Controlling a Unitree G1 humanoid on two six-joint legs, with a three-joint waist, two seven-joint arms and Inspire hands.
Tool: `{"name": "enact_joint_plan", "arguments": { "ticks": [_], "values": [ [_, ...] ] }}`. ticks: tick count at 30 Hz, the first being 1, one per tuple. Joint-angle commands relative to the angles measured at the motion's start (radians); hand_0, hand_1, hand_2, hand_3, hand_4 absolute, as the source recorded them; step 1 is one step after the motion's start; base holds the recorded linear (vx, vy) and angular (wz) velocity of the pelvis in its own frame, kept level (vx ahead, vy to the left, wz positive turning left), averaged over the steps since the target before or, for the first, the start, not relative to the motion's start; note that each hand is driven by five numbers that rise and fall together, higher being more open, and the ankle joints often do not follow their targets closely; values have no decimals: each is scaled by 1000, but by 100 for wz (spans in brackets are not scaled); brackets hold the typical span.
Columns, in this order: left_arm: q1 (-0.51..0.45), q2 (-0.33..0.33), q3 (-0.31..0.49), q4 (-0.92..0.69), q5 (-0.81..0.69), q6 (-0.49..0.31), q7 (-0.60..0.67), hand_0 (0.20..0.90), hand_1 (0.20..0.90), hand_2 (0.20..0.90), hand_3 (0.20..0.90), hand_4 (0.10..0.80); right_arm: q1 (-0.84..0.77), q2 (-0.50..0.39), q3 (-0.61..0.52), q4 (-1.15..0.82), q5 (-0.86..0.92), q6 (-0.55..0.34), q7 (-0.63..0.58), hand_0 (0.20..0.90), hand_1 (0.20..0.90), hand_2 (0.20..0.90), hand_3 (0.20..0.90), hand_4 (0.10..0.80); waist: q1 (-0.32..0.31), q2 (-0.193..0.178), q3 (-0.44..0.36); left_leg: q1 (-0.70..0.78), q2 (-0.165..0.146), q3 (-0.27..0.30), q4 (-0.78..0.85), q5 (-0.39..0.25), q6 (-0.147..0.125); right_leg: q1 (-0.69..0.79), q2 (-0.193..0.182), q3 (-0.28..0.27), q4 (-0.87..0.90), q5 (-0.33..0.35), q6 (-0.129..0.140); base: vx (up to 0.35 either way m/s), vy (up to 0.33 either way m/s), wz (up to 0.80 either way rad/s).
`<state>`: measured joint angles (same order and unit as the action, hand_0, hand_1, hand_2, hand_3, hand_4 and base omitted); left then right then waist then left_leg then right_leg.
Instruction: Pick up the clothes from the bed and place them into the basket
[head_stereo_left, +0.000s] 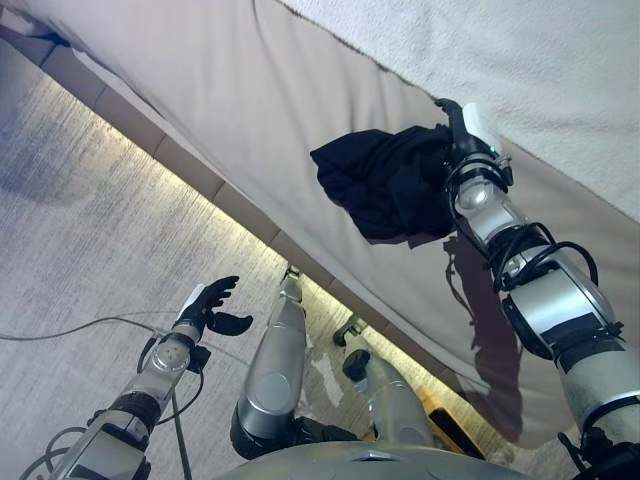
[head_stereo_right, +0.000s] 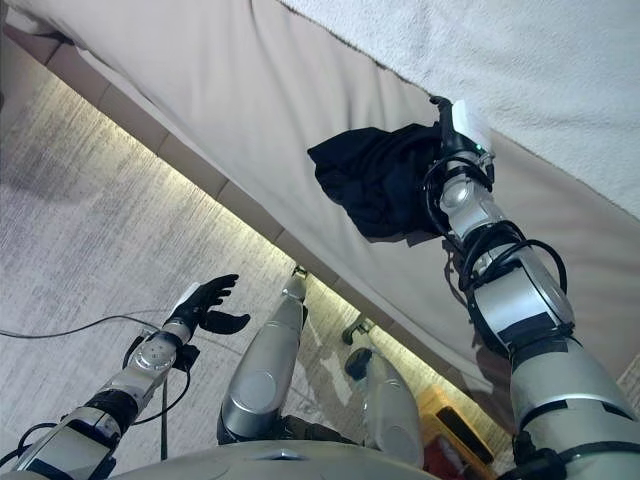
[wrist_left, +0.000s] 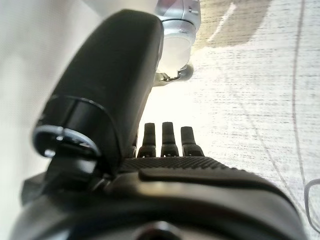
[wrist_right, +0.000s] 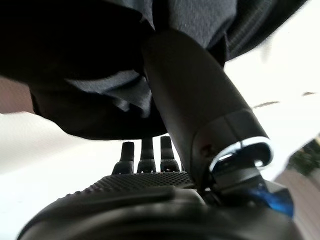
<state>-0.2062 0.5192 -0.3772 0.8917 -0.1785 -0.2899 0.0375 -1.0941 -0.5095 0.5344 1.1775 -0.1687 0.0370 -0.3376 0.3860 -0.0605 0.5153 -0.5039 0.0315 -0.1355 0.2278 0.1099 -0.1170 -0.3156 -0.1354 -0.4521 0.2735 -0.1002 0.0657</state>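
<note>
A crumpled black garment (head_stereo_left: 385, 185) hangs bunched against the beige bed sheet (head_stereo_left: 250, 90), near the bed's side edge. My right hand (head_stereo_left: 465, 140) is at the garment's right side. In the right wrist view its thumb (wrist_right: 195, 115) pushes up into the dark cloth (wrist_right: 100, 60), which is not pinched against the fingers. My left hand (head_stereo_left: 208, 305) hovers over the grey carpet at the lower left, far from the bed, with fingers (wrist_left: 165, 142) straight and nothing in it. No basket shows in any view.
A white textured blanket (head_stereo_left: 520, 60) covers the bed's upper right. The bed's lit lower edge (head_stereo_left: 200, 190) runs diagonally across the view. Grey carpet (head_stereo_left: 80, 220) fills the left. An orange object (head_stereo_right: 450, 425) sits partly seen on the floor by the bed.
</note>
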Motion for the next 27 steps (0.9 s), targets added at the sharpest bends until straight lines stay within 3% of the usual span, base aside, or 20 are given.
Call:
{"name": "enact_joint_plan", "arguments": {
  "ticks": [1,4,10,11,12,27],
  "values": [
    [68,46,7,-68,-64,-64,26,900,900,900,900,800,-36,-90,57,-25,49,33,43,900,900,900,900,800,27,60,-5,-133,-56,29,169,-105,97,-131,-59,7,160,60,14,-18,74,8],
    [85,48,5,-118,-80,-68,40,900,900,900,900,800,-34,-82,26,-4,113,21,108,900,900,900,900,800,31,82,4,-168,-63,28,200,-111,104,-174,-81,13,205,42,11,-13,66,8],
    [106,68,17,-169,-41,-38,70,900,900,900,900,800,18,-44,41,-11,87,-14,224,900,900,900,900,800,36,82,5,-174,-58,21,192,-110,99,-173,-73,8,199,31,6,13,-30,-2],
    [105,73,14,-175,-50,-33,74,900,900,900,900,800,26,-40,51,-9,100,-17,229,578,578,578,524,424,36,82,5,-169,-57,21,184,-107,98,-164,-69,4,188,34,6,1,-50,3],
    [105,73,17,-175,-52,-28,80,900,900,900,900,800,31,-37,52,-6,108,-22,224,300,300,300,200,100,36,82,5,-163,-56,20,178,-105,95,-154,-65,2,176,37,6,-3,-44,3],
    [126,84,30,-179,-16,-20,99,900,900,900,900,800,70,-70,-61,33,300,-40,182,300,300,300,200,100,37,63,-4,-32,-36,31,80,-90,57,43,-9,-3,11,47,4,-7,-53,-1]
  ]
}}
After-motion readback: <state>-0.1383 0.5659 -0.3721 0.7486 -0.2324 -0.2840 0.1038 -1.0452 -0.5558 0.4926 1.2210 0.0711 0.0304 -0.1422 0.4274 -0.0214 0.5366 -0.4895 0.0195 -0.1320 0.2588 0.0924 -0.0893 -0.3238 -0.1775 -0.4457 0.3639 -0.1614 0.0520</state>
